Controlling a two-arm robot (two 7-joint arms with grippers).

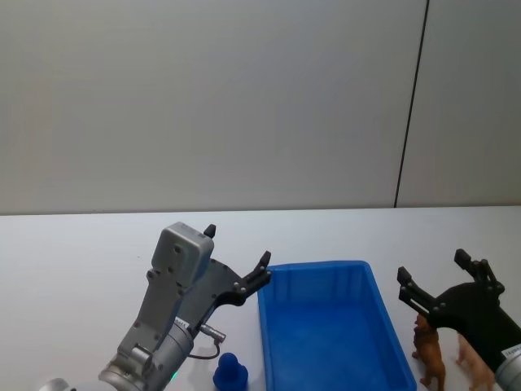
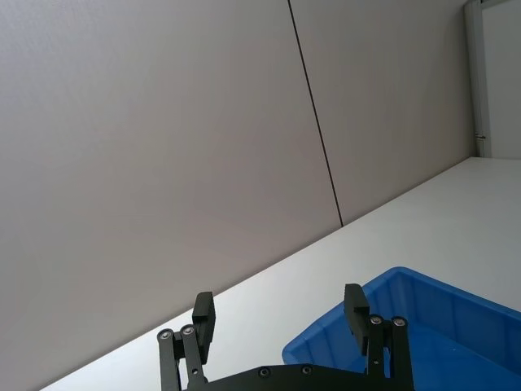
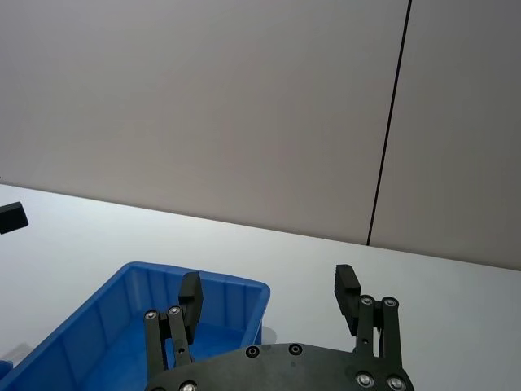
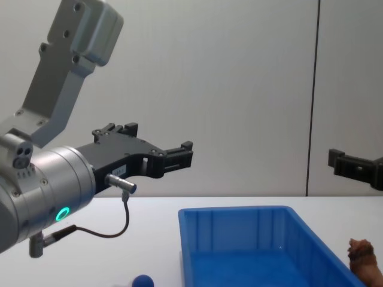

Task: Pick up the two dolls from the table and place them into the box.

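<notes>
Now both grippers hang in the air above the table [image 1: 73, 261]. In the head view the left gripper [image 1: 238, 245] sits at about ten o'clock from the box [image 1: 326, 342], its jaws spread wide and its fingertips close to the box's far left corner. The right gripper [image 1: 432, 265], equally wide apart, is at the box's three o'clock, above the brown doll [image 1: 429, 356]. That doll stands upright on the table just beside the box's right wall. The dark-blue doll [image 1: 230, 373] rests on the table at the box's eight o'clock, near the left arm.
</notes>
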